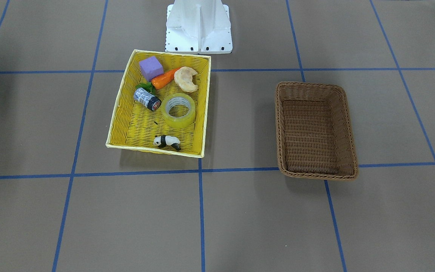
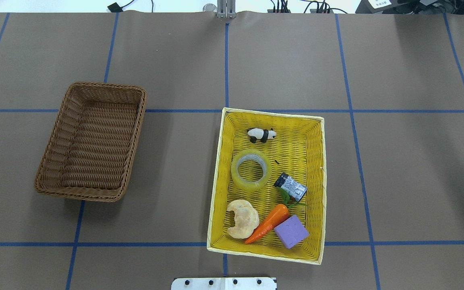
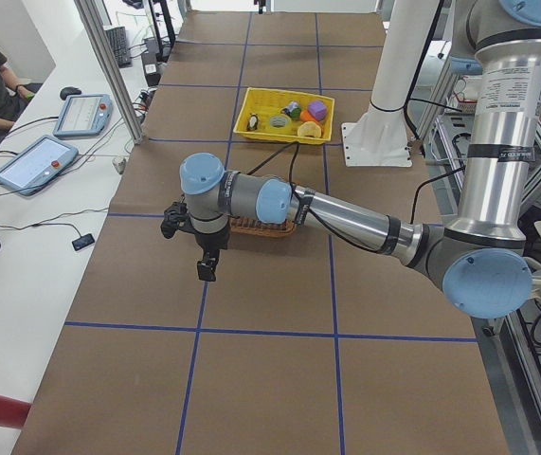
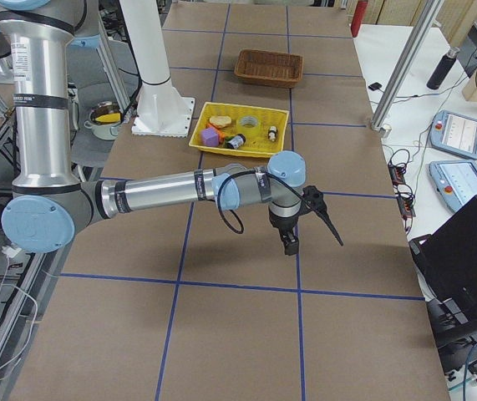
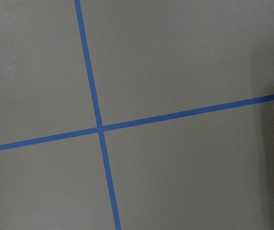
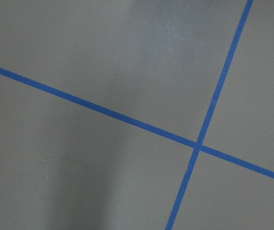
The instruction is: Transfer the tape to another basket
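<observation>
Presently, an inventory of holdings and hazards.

Item: tape (image 2: 237, 171) (image 1: 179, 121). It lies flat, hole upward, on the floor of the yellow basket (image 2: 217, 181), nearer the wall that faces my left side. Not yet lifted.

Item: brown basket (image 2: 134, 141) (image 1: 279, 124). It stands well apart on my left, with nothing visible inside it.

Item: left pincer (image 3: 207, 272). It hangs over the table (image 1: 240, 211) near the brown basket. It shows in the side view only, so I cannot tell whether its fingers are parted or together.

Item: right pincer (image 4: 289, 242). It hangs over bare table, short of the yellow basket. Again I cannot tell its state. Both wrist views show only table and blue lines.

Hazards, as I judge them:
- The grey cylinder (image 2: 292, 187) sits close beside the tape. A finger coming down on that side could knock it or pinch it along with the roll.
- The roll looks smooth and glossy. A grip across its outer wall may slip, and one finger through the hole seems safer.
- The yellow basket looks light. A low carry toward my left could catch its wall and drag it, spilling the panda (image 2: 261, 134), bread (image 2: 242, 218), carrot (image 2: 268, 223) and purple block (image 2: 291, 231).
- Neither wrist camera sees the tape yet, so a descent begun from here may land off-centre.
- A release too high or near the brown rim could let the roll bounce or roll out.
</observation>
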